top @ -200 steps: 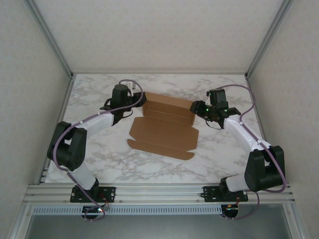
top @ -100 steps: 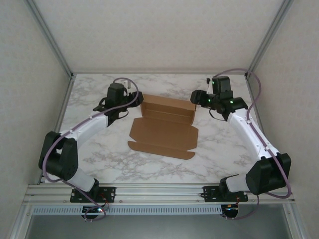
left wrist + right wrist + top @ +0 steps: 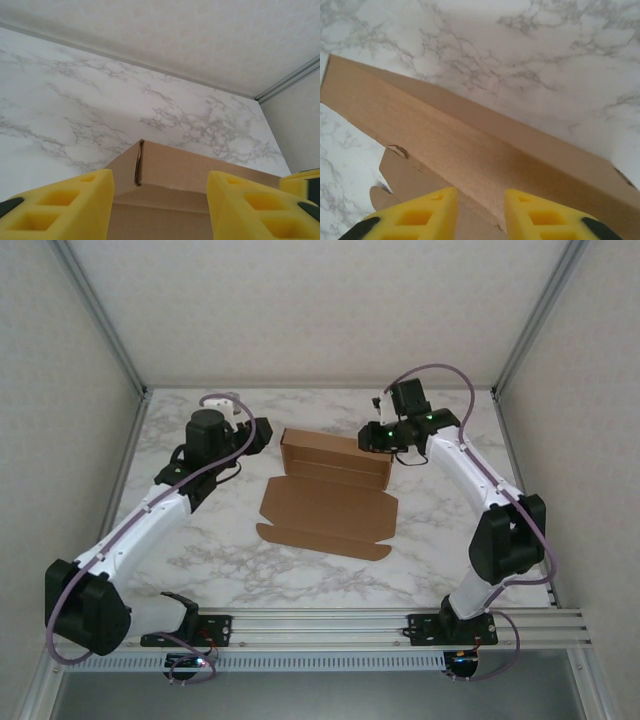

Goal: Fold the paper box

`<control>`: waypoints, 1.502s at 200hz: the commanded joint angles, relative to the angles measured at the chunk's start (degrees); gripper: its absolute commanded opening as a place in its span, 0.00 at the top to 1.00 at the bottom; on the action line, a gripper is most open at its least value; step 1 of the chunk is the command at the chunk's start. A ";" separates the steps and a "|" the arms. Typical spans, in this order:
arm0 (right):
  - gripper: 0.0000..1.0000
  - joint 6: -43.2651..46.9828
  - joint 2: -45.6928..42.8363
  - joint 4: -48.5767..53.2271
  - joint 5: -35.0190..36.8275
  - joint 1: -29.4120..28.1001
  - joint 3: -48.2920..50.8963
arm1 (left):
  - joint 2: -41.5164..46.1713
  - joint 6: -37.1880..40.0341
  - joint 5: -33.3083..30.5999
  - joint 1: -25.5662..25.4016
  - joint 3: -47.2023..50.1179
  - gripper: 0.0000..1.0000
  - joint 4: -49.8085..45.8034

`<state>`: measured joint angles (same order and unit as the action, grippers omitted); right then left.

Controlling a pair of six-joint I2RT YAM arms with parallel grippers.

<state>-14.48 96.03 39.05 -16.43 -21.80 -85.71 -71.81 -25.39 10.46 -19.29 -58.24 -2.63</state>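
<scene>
Looked down from above on a white marbled table (image 3: pixel 200 540). Found the paper box (image 3: pixel 328 502) at the centre of the frame: a brown cardboard sheet lying mostly flat, its far edge folded up into a low wall, a long curved-end flap lying toward the bottom of the frame. Placed the left tool (image 3: pixel 255 433) just left of the wall's left end, and the right tool (image 3: pixel 372 437) near the wall's right end, upper right of centre.

Switched to the left wrist. Showed the left tool (image 3: pixel 160 205) spread wide, one yellow finger (image 3: pixel 65 205) in each lower corner, gripping nothing. Caught the paper box (image 3: pixel 175 170) beyond the gap at lower centre, one upright corner seam facing the lens, marbled table (image 3: pixel 75 100) filling the upper left.

Switched to the right wrist. Showed the right tool (image 3: pixel 481 210) at the bottom edge, yellow fingers (image 3: pixel 420 217) parted by a narrow gap, clamped on nothing. Caught the paper box (image 3: pixel 470 145) running diagonally from upper left to lower right, table (image 3: pixel 545 65) above.
</scene>
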 commanded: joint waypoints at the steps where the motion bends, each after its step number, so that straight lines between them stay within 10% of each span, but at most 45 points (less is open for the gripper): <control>1: 0.70 0.51 1.61 1.95 -2.92 -0.38 -3.15 | 3.23 0.27 -1.38 0.04 0.42 0.48 -2.93; 182: 0.67 -11.33 26.62 -3.58 -12.37 12.64 -17.56 | 9.58 -1.20 -8.54 0.56 -15.05 0.45 -5.98; 300: 0.41 -24.37 -4.42 -29.01 -9.75 1.16 30.91 | 7.98 -6.18 -7.90 0.76 -4.76 0.44 -4.78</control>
<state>-35.07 96.53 15.75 -26.68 -21.06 -58.35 -63.66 -29.26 1.69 -19.22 -64.60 -7.46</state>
